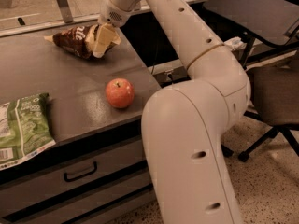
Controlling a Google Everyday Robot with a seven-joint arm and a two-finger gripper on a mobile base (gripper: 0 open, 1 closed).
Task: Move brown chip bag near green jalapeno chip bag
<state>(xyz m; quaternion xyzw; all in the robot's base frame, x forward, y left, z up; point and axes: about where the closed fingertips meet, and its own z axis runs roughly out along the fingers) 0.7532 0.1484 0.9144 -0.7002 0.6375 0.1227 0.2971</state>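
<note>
The brown chip bag (71,36) lies wrinkled at the back of the grey tabletop (56,78), its tan end pointing right. The green jalapeno chip bag (22,129) lies flat at the front left edge, partly cut off by the frame. My gripper (101,40) reaches down from the long white arm and sits right at the brown bag's tan right end, covering part of it. The two bags are far apart on the table.
A red apple (119,93) sits on the table to the right of the bags, near the front right corner. Drawers with a dark handle (80,172) are under the tabletop. An office chair (275,83) stands on the right. My arm's large white body (191,139) fills the foreground.
</note>
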